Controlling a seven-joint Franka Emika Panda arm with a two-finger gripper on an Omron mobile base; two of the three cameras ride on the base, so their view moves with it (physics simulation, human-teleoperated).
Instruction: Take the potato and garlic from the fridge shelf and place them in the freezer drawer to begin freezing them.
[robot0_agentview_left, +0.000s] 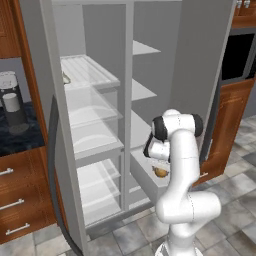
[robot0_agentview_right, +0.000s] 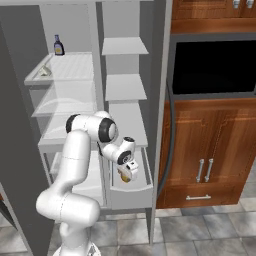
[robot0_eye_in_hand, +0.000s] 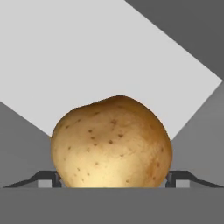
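Note:
The golden-brown potato (robot0_eye_in_hand: 111, 142) sits between my fingertips, and my gripper (robot0_eye_in_hand: 111, 179) is shut on it. In both base views the gripper (robot0_agentview_right: 128, 173) hangs over the pulled-out light grey freezer drawer (robot0_agentview_right: 131, 196), with the potato (robot0_agentview_right: 124, 177) well above its floor. From the left the potato (robot0_agentview_left: 161, 172) shows under the hand, over the drawer (robot0_agentview_left: 144, 179). The off-white garlic (robot0_agentview_right: 45, 71) lies at the left front of the ribbed fridge shelf (robot0_agentview_right: 75, 67), high up. It also shows as the garlic (robot0_agentview_left: 65, 77) at the shelf (robot0_agentview_left: 92, 70) edge.
A dark-capped sauce bottle (robot0_agentview_right: 58, 45) stands at the back of the top shelf. Narrow grey shelves (robot0_agentview_right: 125, 87) stack above the drawer. Wooden cabinet doors (robot0_agentview_right: 205, 150) and a black oven (robot0_agentview_right: 215, 65) are to the right; a coffee machine (robot0_agentview_left: 12, 105) and wooden drawers (robot0_agentview_left: 15, 200) are to the left.

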